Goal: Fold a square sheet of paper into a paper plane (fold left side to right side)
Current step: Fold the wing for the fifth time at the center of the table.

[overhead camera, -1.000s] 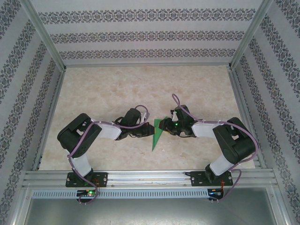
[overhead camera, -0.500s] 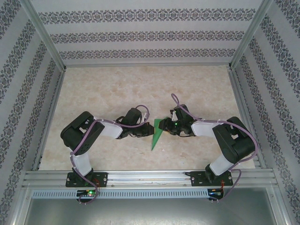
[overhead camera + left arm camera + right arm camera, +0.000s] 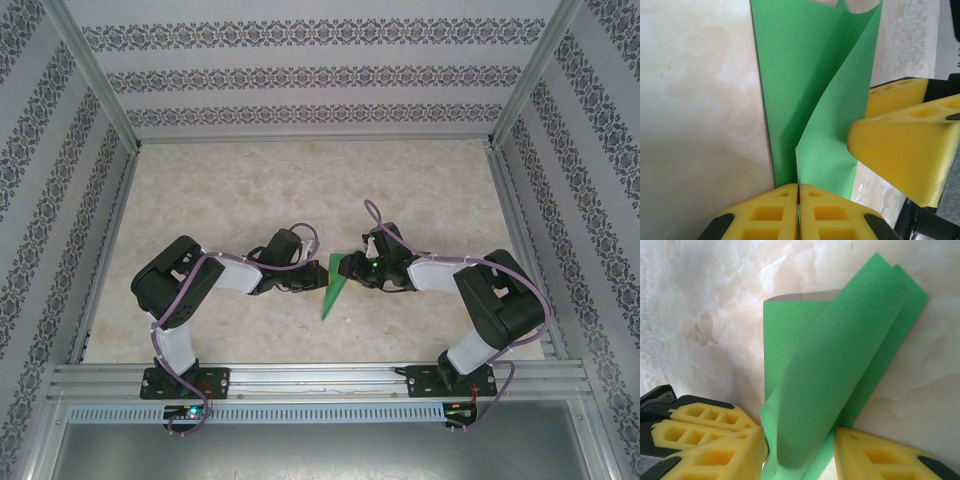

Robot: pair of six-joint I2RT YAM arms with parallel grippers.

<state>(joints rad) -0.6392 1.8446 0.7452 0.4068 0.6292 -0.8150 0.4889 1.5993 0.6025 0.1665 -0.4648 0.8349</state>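
Left gripper point(image 3: 798, 189) pinched tight on the green sheet of paper point(image 3: 805, 60), one flap curling up off the table point(image 3: 700, 125), right gripper point(image 3: 863, 119) spread at that flap's edge.

Two matching arms here, the left arm point(image 3: 185, 290) and right arm point(image 3: 495, 300), both chunky black joints with glossy white shells between, each trailed by a looping purple cable point(image 3: 367, 210) and bolted to a black base point(image 3: 178, 381) with tiny red and green lights close by. A green lamp point(image 3: 375, 267) glows on the right wrist. Up close now, the left pincer point(image 3: 799, 200) and right pincer point(image 3: 800, 440) wear bright yellow foam pads point(image 3: 765, 215), wedge-shaped and moulded with rectangular pockets, set on black fingers point(image 3: 720, 225).
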